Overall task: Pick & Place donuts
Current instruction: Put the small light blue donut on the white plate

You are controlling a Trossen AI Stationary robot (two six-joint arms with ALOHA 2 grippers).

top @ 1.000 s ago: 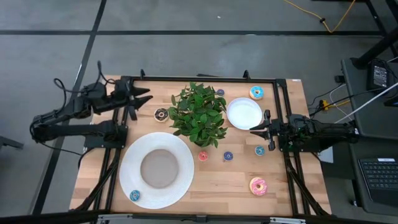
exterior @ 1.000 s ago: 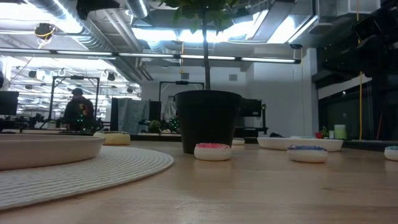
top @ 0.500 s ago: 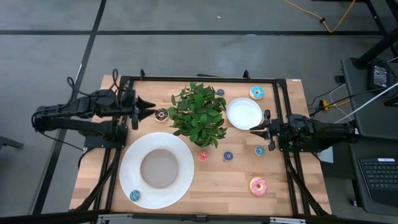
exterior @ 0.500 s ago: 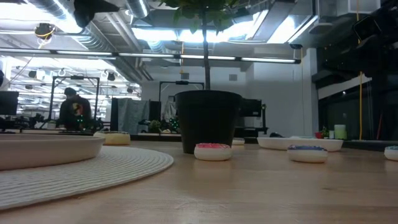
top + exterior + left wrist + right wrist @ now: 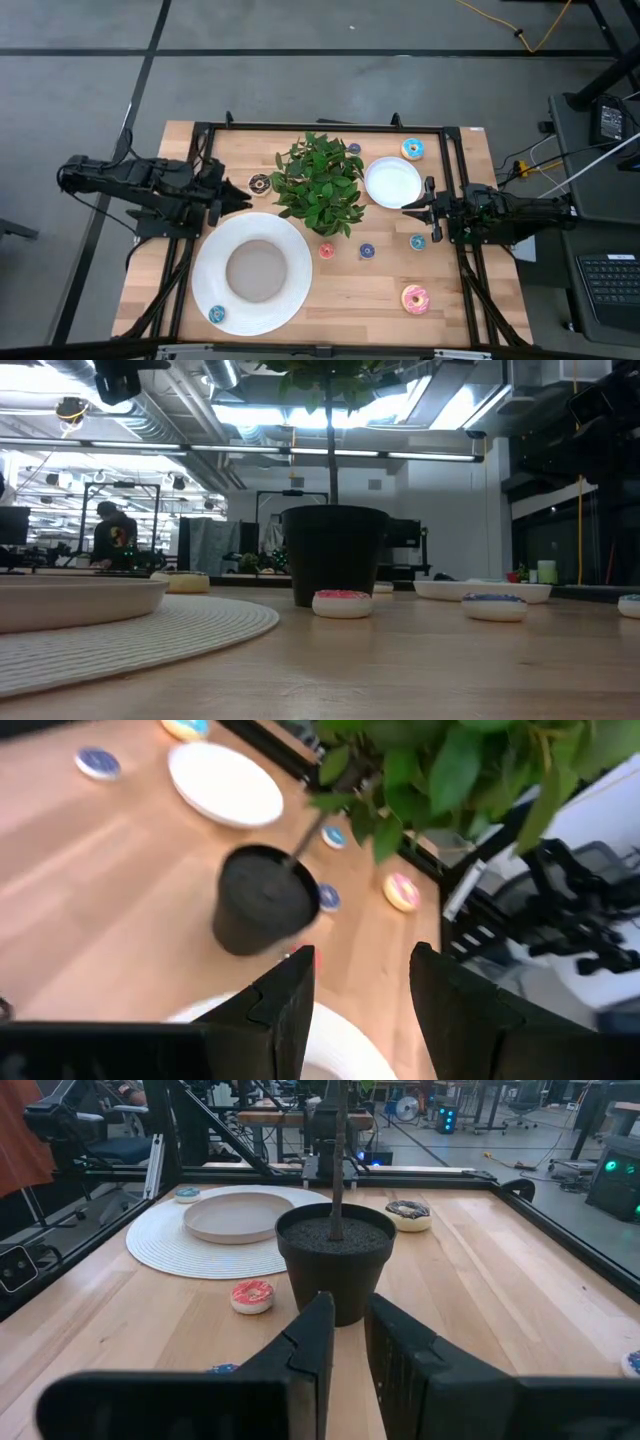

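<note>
**Grippers.** Left gripper [image 5: 232, 191]: over the table's left side, just beyond the big plate's far rim; jaws parted, nothing between them. Right gripper [image 5: 409, 209]: at the right edge, by the small plate, jaws nearly closed and empty.

**Donuts.** Brown donut [image 5: 259, 184]: near the left gripper, beside the plant [image 5: 320, 183]. Blue donut [image 5: 412, 149]: far right corner. Pink donut [image 5: 414, 298]: near right corner. Red mini [image 5: 327, 251], two blue minis [image 5: 367, 251] and [image 5: 417, 241]: mid-table, in front of the plant. One mini [image 5: 354, 149] behind the plant.

**Containers.** Big plate [image 5: 222, 255] on the left: one blue mini [image 5: 216, 314] on its rim, bowl-like centre bare. Small plate [image 5: 392, 182]: nothing in it.

**Risks.** Judged: reaching for the brown donut, the left gripper could brush the plant's leaves or pot, or push the donut away rather than straddle it.
</note>
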